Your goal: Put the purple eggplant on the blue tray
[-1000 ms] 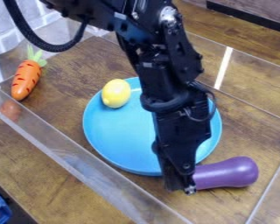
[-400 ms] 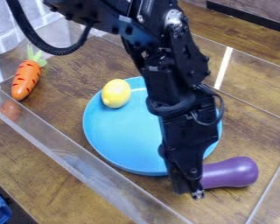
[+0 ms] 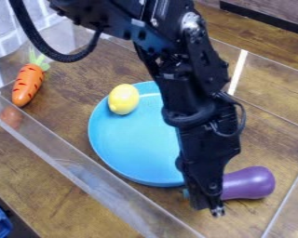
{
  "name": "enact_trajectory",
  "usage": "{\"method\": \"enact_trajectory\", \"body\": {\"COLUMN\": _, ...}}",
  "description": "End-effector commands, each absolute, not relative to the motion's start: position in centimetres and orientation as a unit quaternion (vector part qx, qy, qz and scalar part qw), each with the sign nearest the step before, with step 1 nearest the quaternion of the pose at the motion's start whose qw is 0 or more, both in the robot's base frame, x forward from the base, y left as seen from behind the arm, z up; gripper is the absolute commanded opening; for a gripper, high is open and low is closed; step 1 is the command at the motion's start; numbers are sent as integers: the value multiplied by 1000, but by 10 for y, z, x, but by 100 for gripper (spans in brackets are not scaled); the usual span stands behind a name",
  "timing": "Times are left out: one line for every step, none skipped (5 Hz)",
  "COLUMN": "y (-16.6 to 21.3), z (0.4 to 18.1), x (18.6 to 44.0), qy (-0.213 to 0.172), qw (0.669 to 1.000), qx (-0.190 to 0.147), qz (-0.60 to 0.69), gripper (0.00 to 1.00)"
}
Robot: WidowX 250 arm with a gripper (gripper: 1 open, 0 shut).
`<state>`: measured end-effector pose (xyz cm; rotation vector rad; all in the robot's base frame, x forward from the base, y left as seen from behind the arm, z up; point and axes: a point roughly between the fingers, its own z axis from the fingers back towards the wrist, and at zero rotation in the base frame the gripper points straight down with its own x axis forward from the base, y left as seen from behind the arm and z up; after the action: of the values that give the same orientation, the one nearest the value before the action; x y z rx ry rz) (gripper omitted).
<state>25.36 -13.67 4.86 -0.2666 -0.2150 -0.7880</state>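
Your purple eggplant (image 3: 246, 182) lies on its side on the worktop (image 3: 64, 139), just off the blue tray (image 3: 137, 144) at its lower right; its long axis runs left to right, fat end right. The tray holds only a yellow lemon (image 3: 123, 98). Your arm reaches steeply down, and the gripper (image 3: 211, 201) is open over the eggplant's left part; it holds nothing.
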Motion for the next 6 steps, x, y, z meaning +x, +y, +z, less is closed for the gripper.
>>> {"method": "enact_trajectory", "body": {"y": -148, "z": 63, "x": 260, "qy": -139, "qw": 897, "qx": -131, "qz": -398, "gripper": 0}}
{"method": "enact_trajectory", "body": {"y": -153, "z": 63, "x": 262, "qy": -145, "qw": 892, "qx": -134, "qz": -406, "gripper": 0}}
{"method": "enact_trajectory", "body": {"y": -156, "z": 64, "x": 264, "qy": -152, "qw": 888, "qx": -135, "qz": -413, "gripper": 0}}
{"method": "enact_trajectory", "body": {"y": -158, "z": 66, "x": 265, "qy": -159, "qw": 884, "qx": -136, "qz": -418, "gripper": 0}}
{"method": "enact_trajectory", "body": {"y": -159, "z": 67, "x": 266, "qy": -166, "qw": 880, "qx": -137, "qz": -423, "gripper": 0}}
{"method": "enact_trajectory", "body": {"y": -161, "z": 67, "x": 267, "qy": -170, "qw": 877, "qx": -138, "qz": -427, "gripper": 0}}
